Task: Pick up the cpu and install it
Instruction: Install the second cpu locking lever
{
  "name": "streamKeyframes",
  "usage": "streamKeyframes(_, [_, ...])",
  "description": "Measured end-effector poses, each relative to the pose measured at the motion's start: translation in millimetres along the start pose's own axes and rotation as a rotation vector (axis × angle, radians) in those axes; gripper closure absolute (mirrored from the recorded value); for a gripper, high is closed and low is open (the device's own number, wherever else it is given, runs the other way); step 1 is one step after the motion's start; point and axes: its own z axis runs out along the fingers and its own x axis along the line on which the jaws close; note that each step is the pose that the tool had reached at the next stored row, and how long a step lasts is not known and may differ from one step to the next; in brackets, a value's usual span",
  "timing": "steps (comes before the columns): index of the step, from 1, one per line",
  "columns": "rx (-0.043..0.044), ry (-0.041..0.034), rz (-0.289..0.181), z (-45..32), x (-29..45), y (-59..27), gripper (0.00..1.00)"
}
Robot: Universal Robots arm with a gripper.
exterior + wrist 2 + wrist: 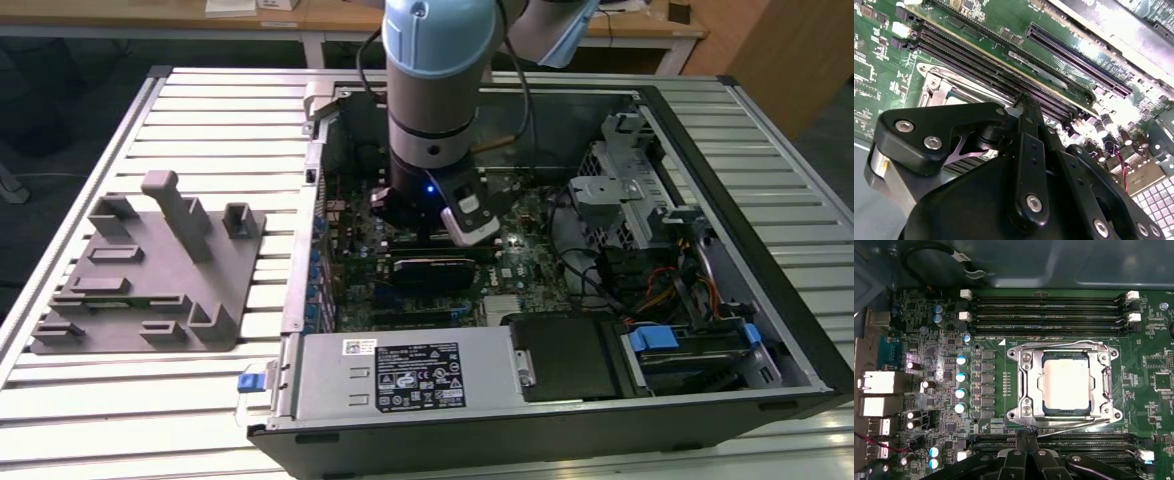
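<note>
1. Locate the hand in the first wrist view: its fingertips meet in a narrow point just over the edge of the socket frame, on the side nearest the hand. The fingers look pressed together with nothing between them.

2. Locate the cpu. It lies flat inside the socket frame, just ahead of the fingertips, pale metal top facing up. It is seated in the socket, not carried.

3. Confirm in the exterior view that the arm reaches down into the open computer case, which lies on the slatted table. The grey tray rests well off to the side, outside the case.

4. Judge the step: the chip appears already placed, and the work in hand looks like securing the socket. The wire lever runs along the frame edge right at the fingertips.

5. Treat the next move as a fine contact task: the memory slots lie directly beneath the hand, so clearance is tight on both sides.
</note>
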Motion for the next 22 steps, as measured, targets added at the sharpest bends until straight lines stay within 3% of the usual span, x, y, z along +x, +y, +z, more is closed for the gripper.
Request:
streamKeyframes(3, [-0.0133,0.0015,-0.009,1.9,1.2,-0.8,0.89])
streamKeyframes(8, [-0.0428,0.0032,-0.02,4.2,2.6,-1.1,0.89])
streamKeyframes(16, [-0.0702,0.0054,-0.034,8.9,9.4,-1.8,0.89])
streamKeyframes(22, [-0.0739,0.0053,-0.034,5.8,9.4,-1.4,0.89])
